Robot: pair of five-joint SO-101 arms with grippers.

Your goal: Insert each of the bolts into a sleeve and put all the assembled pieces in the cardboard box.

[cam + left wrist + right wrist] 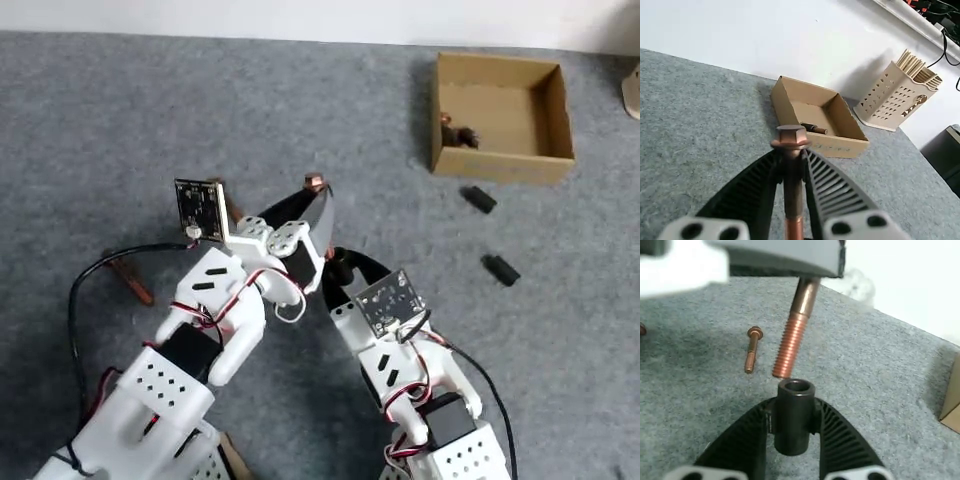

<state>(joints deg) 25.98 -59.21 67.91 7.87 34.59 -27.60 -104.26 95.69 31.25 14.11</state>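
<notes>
Bolt (789, 347) tip hangs just beside sleeve (792, 420) mouth in right wrist view.

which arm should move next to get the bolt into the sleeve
Left, probably. The left gripper holds the bolt with its threaded tip close to the open mouth of the sleeve, which the right gripper holds.

Open carpet (560, 330) leads to the cardboard box (500, 165) — near sleeve (500, 269) and far sleeve (479, 199) interrupt it.
</notes>
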